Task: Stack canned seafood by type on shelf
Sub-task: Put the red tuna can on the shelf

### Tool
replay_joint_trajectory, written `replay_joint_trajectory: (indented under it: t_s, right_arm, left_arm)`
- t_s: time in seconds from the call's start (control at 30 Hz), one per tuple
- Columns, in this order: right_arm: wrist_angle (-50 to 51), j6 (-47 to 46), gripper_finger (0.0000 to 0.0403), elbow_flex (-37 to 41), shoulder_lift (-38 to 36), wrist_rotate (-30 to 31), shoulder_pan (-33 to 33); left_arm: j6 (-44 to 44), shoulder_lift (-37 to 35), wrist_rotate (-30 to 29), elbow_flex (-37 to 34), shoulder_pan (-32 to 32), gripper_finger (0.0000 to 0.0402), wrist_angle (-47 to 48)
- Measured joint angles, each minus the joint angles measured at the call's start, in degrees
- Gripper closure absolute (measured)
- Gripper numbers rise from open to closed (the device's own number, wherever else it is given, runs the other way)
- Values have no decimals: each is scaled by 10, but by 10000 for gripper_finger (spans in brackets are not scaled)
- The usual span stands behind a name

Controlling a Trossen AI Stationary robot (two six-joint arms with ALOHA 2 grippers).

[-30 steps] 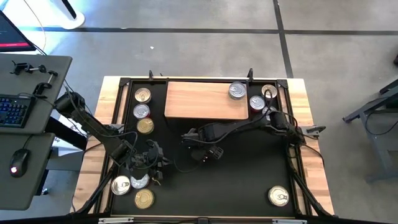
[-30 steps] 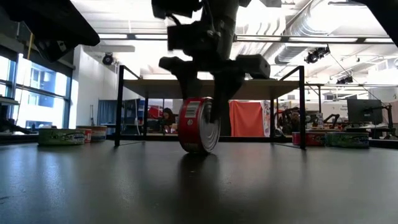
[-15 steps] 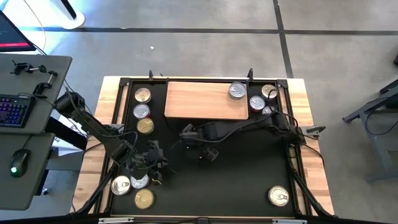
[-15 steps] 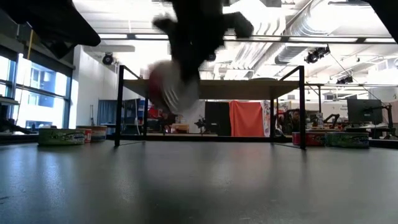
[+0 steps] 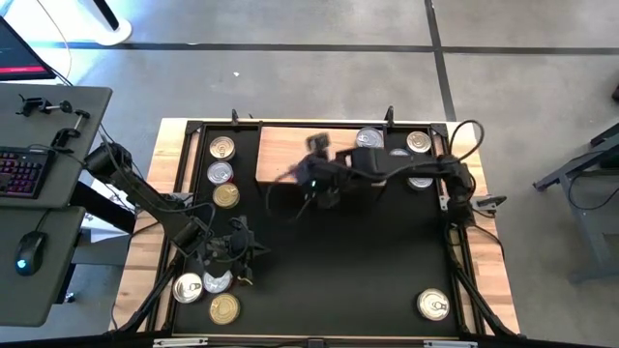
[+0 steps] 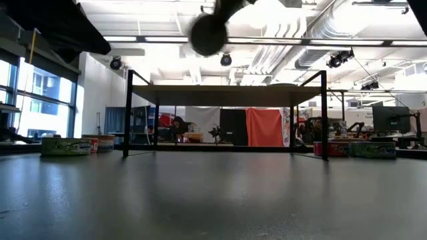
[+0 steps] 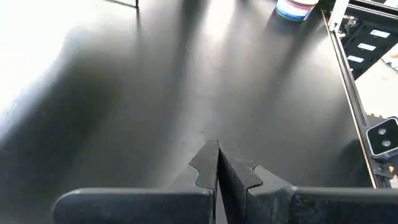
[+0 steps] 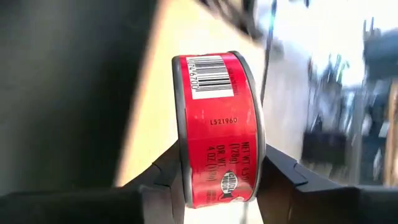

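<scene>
The right gripper (image 8: 221, 180) is clamped on a red tin (image 8: 219, 127), holding it on edge, one finger on each flat face. In the high view the right gripper (image 5: 319, 179) hangs over the front edge of the shelf (image 5: 285, 155), near its middle. In the low view the load shows only as a dark blur high above the shelf (image 6: 227, 87), well clear of the mat (image 6: 213, 200).

The left gripper (image 7: 217, 168) has its fingers pressed together and holds nothing. It waits over the mat (image 5: 368, 261) at the left front, next to the front-left tins (image 5: 208, 290).

Progress, judged from the layout:
- Done: one silver-lidded tin (image 5: 368, 138) appears to sit at the shelf's right end. No stack is visible yet.
- In hand: the red tin, carried toward the shelf but not yet set down.
- Left: three tins (image 5: 221, 172) in a column left of the shelf; three tins (image 5: 418, 143) beyond its right end, partly hidden by the right arm; the three front-left tins; one tin (image 5: 433, 304) at the front right.

Most of the task remains. The held tin is on edge, so it probably has to be turned flat before release. Types cannot be read from the lids in the high view, so sorting by type cannot be checked here.
</scene>
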State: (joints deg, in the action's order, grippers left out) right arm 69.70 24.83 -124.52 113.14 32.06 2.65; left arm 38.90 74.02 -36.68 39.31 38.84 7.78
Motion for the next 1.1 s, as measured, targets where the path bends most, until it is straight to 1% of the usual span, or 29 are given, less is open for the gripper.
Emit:
replay_joint_trajectory:
  t_s: [0.1,0.17,0.23,0.33,0.47,0.57,0.67,0.8,0.9,0.97,1.1]
  right_arm:
    - [56,-61,283,19,-11,37,-29]
    - [74,-68,283,40,-12,73,-44]
    - [75,-66,283,59,-10,93,-56]
    - [56,-65,283,93,-11,101,-73]
    - [49,-64,283,145,-10,158,-91]
    - [40,-68,283,172,-10,178,-100]
    - [38,-68,281,195,-10,180,-103]
    - [28,-68,247,216,-10,191,-101]
    - [26,-69,225,223,-10,170,-101]
    - [25,-69,221,223,-10,156,-101]
    - [25,-69,218,222,-10,147,-100]
  left_arm:
    - [-24,0,0,0,-12,401,-1]
    - [-36,0,0,0,-21,401,-2]
    - [-44,0,0,0,-30,402,-3]
    - [-47,0,0,0,-42,401,-2]
    - [-47,0,0,0,-48,401,-3]
    - [-47,0,0,0,-48,401,-3]
    - [-46,0,0,0,-48,401,-3]
    - [-46,0,0,0,-48,402,-3]
    - [-39,0,0,0,-48,402,-3]
    - [-32,0,0,0,-48,401,-3]
    - [-31,0,0,0,-48,401,-3]
